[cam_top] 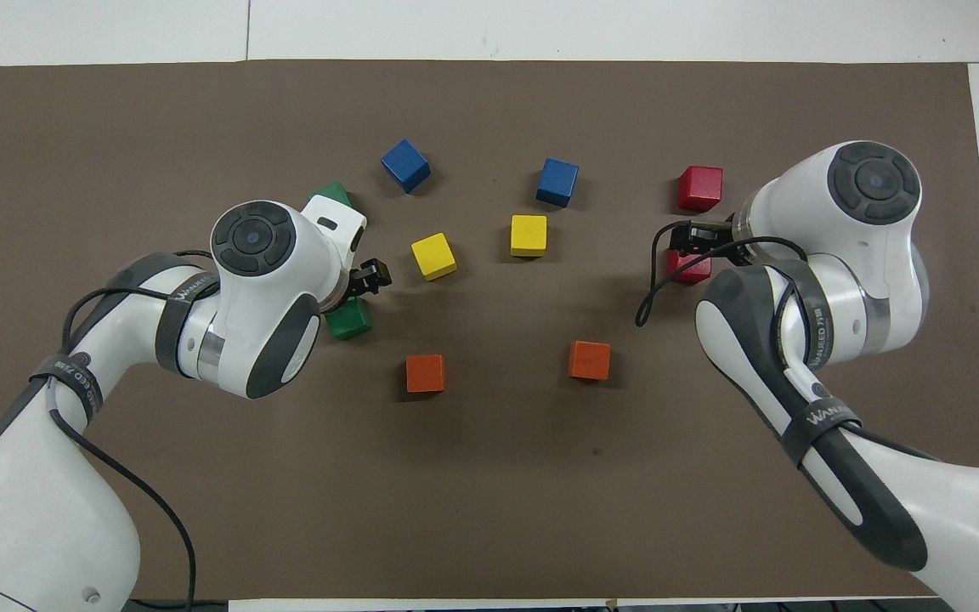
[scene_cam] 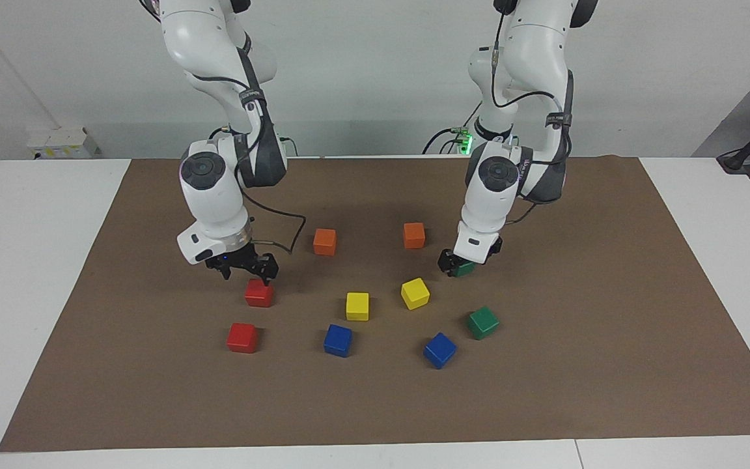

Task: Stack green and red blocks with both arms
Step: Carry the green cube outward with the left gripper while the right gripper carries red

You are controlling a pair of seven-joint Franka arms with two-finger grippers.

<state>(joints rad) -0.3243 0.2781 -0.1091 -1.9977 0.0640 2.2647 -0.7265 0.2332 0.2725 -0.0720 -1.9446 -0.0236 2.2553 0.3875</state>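
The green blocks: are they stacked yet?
No. One green block sits alone on the mat; the other green block is at the left hand.

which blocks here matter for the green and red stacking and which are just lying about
In the job:
green block under the left gripper
second green block
red block below the right gripper
second red block

Lying about:
orange blocks
yellow blocks
blue blocks

From overhead, the left arm covers part of both green blocks — the right gripper half-hides one red block.
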